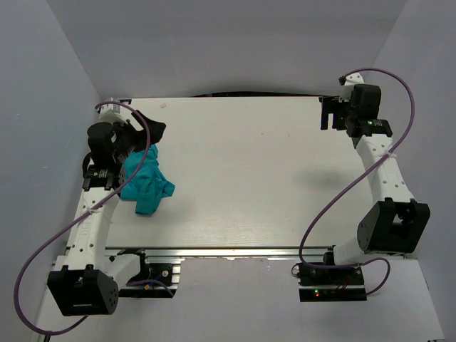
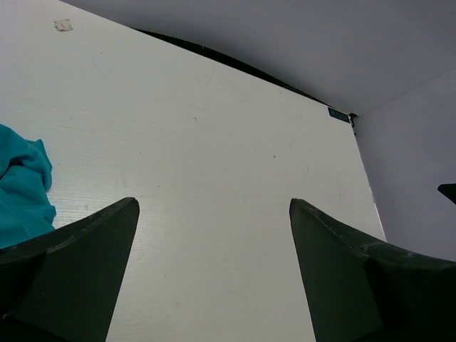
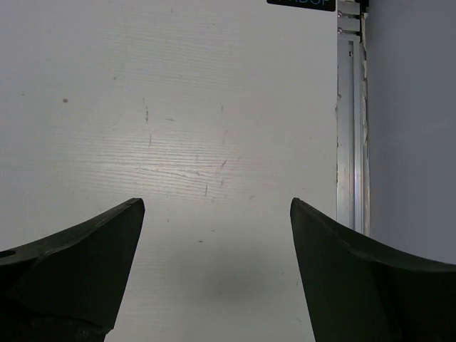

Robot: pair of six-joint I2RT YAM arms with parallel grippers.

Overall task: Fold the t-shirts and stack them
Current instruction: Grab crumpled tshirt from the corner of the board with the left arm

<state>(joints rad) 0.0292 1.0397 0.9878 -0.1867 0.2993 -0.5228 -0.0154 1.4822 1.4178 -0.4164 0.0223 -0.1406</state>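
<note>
Shirt (image 1: 146, 184): one teal heap, crumpled and unfolded, on the left side of the desk (image 1: 249, 178), close against the left arm.
Left fingers (image 2: 85, 271): spread wide and holding nothing. The shirt (image 2: 21, 189) lies off to one side of them, not between them.
Right fingers (image 3: 71, 271): spread wide and empty, over bare desk by the far right corner, well apart from the shirt.
Step in hand (judged): taking hold of the heap to open it flat. No fold is made yet.
Doing it well: swing the left fingers round over the cloth, then pinch a single outer edge, such as a hem or shoulder, rather than the bunched middle. Bring the right arm across to take the opposite edge, so the two arms can draw the shirt flat toward the desk's centre.
Risk: a pinch through several layers would lift the heap as a lump.
</note>
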